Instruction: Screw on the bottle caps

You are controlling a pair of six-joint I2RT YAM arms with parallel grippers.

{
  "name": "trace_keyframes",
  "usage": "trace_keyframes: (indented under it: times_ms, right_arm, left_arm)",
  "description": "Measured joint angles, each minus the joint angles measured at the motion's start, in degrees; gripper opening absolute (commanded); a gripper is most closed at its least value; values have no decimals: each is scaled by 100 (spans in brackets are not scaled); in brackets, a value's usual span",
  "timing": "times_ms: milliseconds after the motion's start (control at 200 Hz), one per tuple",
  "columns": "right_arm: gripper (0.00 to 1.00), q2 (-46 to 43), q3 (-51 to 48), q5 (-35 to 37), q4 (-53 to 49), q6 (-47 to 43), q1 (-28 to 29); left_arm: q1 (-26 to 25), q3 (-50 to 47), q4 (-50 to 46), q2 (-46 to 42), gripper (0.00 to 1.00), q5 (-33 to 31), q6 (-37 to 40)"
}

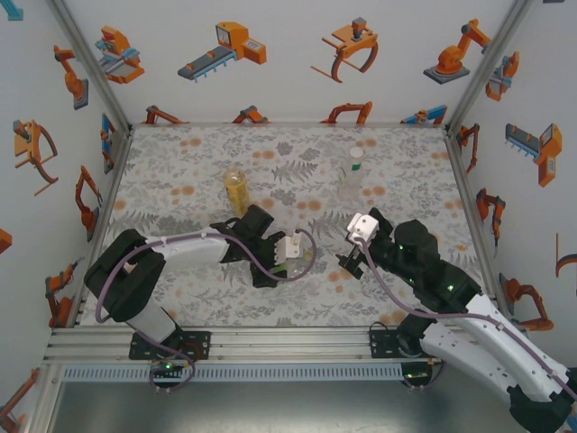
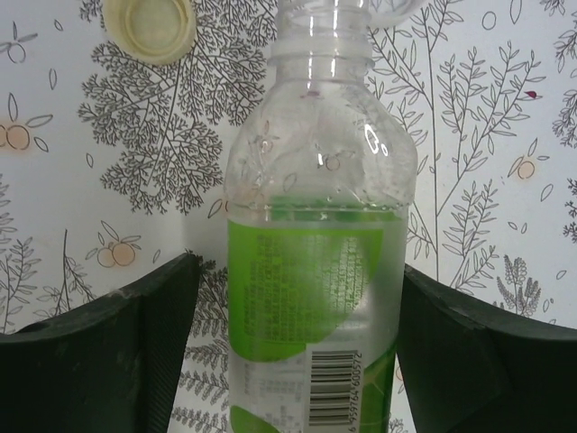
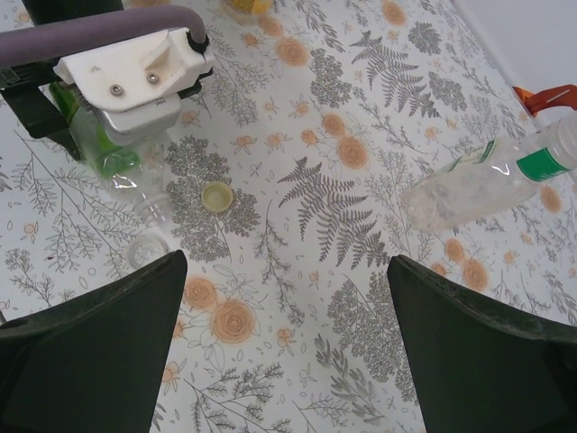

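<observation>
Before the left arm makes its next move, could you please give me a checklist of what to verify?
1. Left gripper straddles the green-label bottle: ok.
2. Fingers closed on the bottle: not ok, a gap shows beside one.
3. Bottle neck bare, threads free: ok.
4. Pale yellow-green cap lying open side up near the neck: ok.
5. Right gripper open and empty: ok.
6. Cap fits this bottle: cannot tell.
</observation>
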Motion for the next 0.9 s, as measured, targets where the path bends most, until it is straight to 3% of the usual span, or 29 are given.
trace_keyframes:
  times_ms: [631,901]
  right_arm:
    - [83,-22,0,0,-2,-2,0]
    - [83,-61,0,120,0,-2,0]
  left_arm:
    - [11,81,170,164,49,238,17]
    - [72,39,149,48,46,245,-129]
